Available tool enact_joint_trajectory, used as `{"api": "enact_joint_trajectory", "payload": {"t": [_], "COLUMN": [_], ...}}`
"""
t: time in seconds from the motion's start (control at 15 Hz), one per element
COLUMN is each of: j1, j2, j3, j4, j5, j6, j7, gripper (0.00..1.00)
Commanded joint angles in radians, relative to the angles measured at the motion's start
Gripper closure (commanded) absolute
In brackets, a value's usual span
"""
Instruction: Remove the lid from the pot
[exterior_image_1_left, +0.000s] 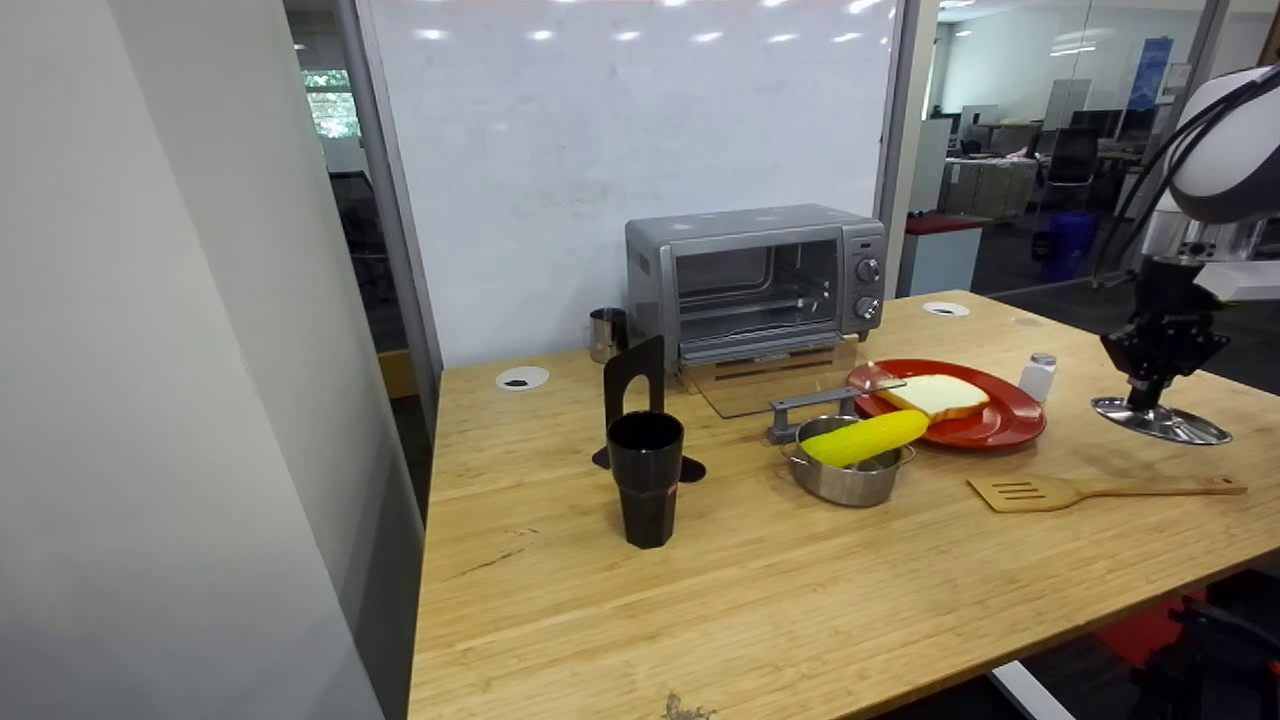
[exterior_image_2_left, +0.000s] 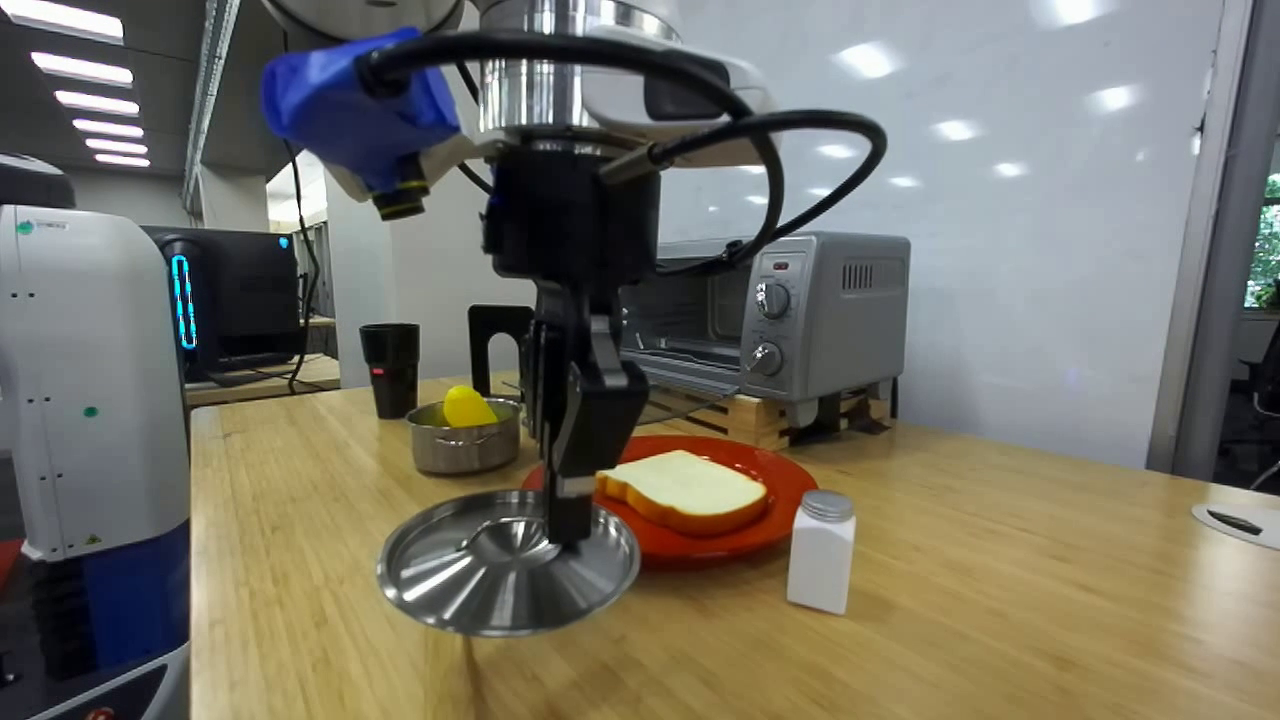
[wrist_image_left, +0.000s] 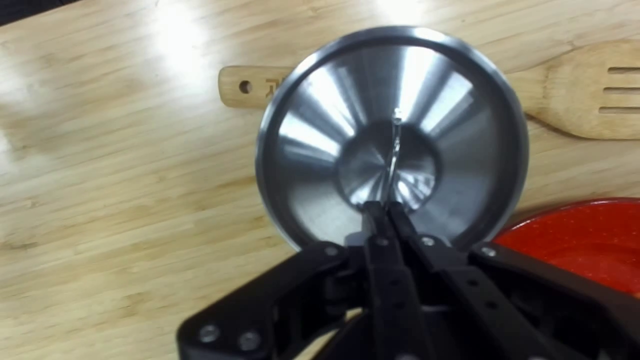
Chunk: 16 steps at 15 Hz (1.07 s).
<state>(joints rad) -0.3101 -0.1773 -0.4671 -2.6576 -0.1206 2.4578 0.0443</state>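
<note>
The gripper (wrist_image_left: 383, 206) pinches the lid (exterior_image_2_left: 500, 570) near one end of its handle (wrist_image_left: 396, 145), and the lid hangs tilted below it. That off-centre hold could let the lid pivot or slip; lowered carelessly, it might land on the nearby spatula (wrist_image_left: 565, 90) or plate (wrist_image_left: 575, 235). The uncovered pot (exterior_image_2_left: 465, 450) stands well apart from the gripper.

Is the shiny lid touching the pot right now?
Apart. An exterior view shows the lid hanging from the gripper, a wide gap between lid and pot.
</note>
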Motion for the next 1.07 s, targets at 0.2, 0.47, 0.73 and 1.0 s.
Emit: {"api": "enact_joint_trajectory", "payload": {"t": [0.2,0.47,0.73,1.0], "j1": [-0.063,-0.078,-0.073,-0.06], "j2": [0.086,0.163,0.244,0.304], "j3": [0.026,0.023,0.028,0.036], "j4": [0.053,0.103,0.158,0.192], "j5": [0.017,0.022,0.018,-0.008], "j6": [0.051,0.077,0.095,0.11], "j7": [0.007,0.018,0.045,0.084], "gripper": [0.99,0.99,0.99,0.99]}}
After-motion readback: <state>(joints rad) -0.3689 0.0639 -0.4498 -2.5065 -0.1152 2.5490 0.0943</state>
